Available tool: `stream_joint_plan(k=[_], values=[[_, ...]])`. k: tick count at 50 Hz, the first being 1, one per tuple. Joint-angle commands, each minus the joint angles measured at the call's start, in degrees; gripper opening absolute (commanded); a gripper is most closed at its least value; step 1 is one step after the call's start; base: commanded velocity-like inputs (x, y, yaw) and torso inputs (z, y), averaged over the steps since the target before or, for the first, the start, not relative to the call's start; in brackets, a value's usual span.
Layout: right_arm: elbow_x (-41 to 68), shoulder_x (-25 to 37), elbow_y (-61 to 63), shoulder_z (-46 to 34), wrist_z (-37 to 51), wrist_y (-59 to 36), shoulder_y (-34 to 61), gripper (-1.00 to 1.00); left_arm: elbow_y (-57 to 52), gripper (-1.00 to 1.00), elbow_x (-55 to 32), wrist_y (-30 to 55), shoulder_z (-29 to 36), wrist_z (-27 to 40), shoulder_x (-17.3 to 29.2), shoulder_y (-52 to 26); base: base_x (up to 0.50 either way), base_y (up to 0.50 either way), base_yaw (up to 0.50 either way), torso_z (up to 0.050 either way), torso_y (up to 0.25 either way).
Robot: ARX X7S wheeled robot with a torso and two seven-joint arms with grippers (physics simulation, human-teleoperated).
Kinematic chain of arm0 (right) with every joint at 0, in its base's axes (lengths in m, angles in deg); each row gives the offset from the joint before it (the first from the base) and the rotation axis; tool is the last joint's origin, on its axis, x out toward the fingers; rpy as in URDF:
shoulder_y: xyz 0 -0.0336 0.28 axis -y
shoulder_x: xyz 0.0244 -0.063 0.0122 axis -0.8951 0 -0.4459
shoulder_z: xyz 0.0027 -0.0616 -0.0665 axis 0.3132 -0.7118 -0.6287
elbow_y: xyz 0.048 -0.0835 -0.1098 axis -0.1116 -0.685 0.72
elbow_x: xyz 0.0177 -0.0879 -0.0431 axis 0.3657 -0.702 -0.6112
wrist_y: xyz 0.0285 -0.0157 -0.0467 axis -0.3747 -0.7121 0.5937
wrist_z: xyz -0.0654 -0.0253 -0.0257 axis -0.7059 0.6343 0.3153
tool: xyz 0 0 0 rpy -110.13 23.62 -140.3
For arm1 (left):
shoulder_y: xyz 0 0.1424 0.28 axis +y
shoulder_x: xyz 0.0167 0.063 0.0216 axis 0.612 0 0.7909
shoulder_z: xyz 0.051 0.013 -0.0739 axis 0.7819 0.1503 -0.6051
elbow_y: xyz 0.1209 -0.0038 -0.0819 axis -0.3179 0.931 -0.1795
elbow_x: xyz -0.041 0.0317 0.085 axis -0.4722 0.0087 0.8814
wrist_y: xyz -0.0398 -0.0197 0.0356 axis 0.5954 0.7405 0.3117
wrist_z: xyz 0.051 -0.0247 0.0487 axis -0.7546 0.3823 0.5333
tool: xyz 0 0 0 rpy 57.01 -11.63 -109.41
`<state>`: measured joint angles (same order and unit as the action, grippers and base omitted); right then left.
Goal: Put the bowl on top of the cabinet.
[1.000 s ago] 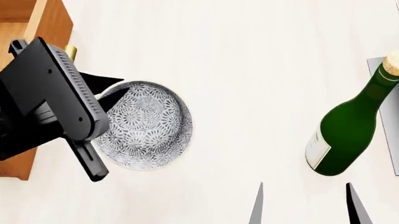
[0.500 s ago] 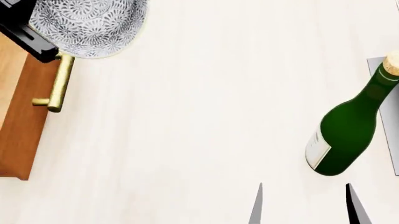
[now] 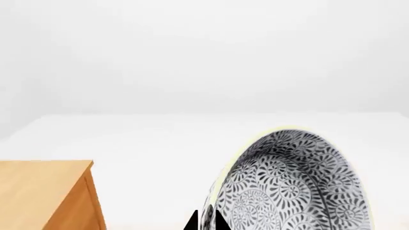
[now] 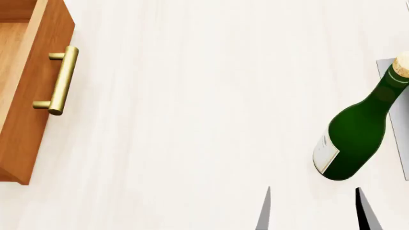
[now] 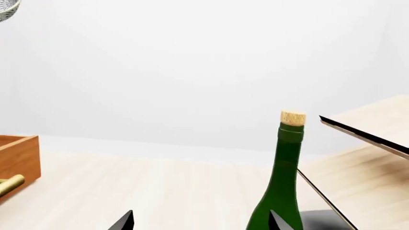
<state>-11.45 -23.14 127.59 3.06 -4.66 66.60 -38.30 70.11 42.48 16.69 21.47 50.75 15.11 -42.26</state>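
The speckled white and grey-blue bowl (image 3: 294, 187) hangs tilted in the air in the left wrist view. My left gripper (image 3: 207, 223) is shut on its rim, one fingertip on each side of the wall. The brown cabinet (image 3: 41, 191) has its top corner below and beside the bowl. In the head view only the cabinet's (image 4: 28, 120) open drawer shows at the left edge; the bowl and left gripper are out of that view. A sliver of the bowl (image 5: 6, 7) shows high up in the right wrist view. My right gripper (image 4: 313, 213) is open and holds nothing.
A green corked bottle (image 4: 355, 136) stands on the pale table (image 4: 191, 120), just beyond my right gripper (image 5: 200, 223). A slanted rack (image 5: 367, 139) with a grey base (image 4: 397, 120) is behind the bottle. The drawer's brass handle (image 4: 62, 79) sticks out toward the table.
My left gripper has lifted the bowl off the table, up and back toward the cabinet, out of the head view. The right arm and bottle have not moved.
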Motion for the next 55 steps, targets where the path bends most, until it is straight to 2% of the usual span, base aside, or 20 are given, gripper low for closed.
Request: stream_joint_plan(k=[1,8,23,33,39,42,46,51,53,55], values=[[-0.3,-1.0,0.1,1.8,-0.8,-1.9,0.4,1.0,5.0,-1.0,2.6,2.0,-9.8,4.2,-1.4,-6.1,0.0,0.0,0.0,0.0,0.0],[-0.1,-0.9,0.3,1.9,-0.6,-1.9,0.3,1.0,7.5,-1.0,3.5,0.1,-11.6,5.4,-0.7,-6.1,0.0,0.0,0.0,0.0,0.02],[-0.5,-0.7,0.2,1.4,-0.3,-1.8,0.2,1.0,9.8,-1.0,5.2,1.0,-18.2,10.7,1.1,-8.4,0.0,0.0,0.0,-0.018,0.25],[-0.7,-0.6,0.3,1.1,-0.2,-2.0,0.3,1.0,9.6,-1.0,5.7,1.5,-21.7,11.8,3.5,-5.0,0.0,0.0,0.0,-0.018,0.25],[-0.7,-0.5,0.3,1.1,-0.1,-2.0,0.3,1.0,10.8,-1.0,7.1,-0.9,-22.9,12.7,5.3,-2.4,0.0,0.0,0.0,-0.014,0.25],[-0.8,-0.5,0.3,1.0,0.0,-2.1,0.3,1.0,10.8,-1.0,7.5,-1.4,-24.5,13.5,5.9,-1.3,0.0,0.0,0.0,0.0,0.0],[-0.9,-0.5,0.1,0.8,0.1,-2.1,0.5,1.0,12.5,-1.0,8.6,-0.8,-21.8,13.3,7.2,-0.4,0.0,0.0,0.0,0.0,0.0],[-0.9,-0.4,-0.1,0.7,0.1,-2.1,0.5,1.0,12.3,-1.0,8.4,-1.6,-23.1,13.5,7.0,0.3,0.0,0.0,0.0,0.0,0.0],[-0.8,-0.4,-0.3,0.8,0.2,-2.0,0.7,1.0,18.9,-1.0,10.4,1.0,-23.3,17.4,6.5,-3.3,0.0,0.0,0.0,0.0,0.0],[-0.8,-0.4,-0.2,0.7,0.2,-2.1,0.7,1.0,20.2,-1.0,10.3,1.0,-22.2,16.6,6.6,-3.7,0.0,0.0,0.0,0.0,0.0]])
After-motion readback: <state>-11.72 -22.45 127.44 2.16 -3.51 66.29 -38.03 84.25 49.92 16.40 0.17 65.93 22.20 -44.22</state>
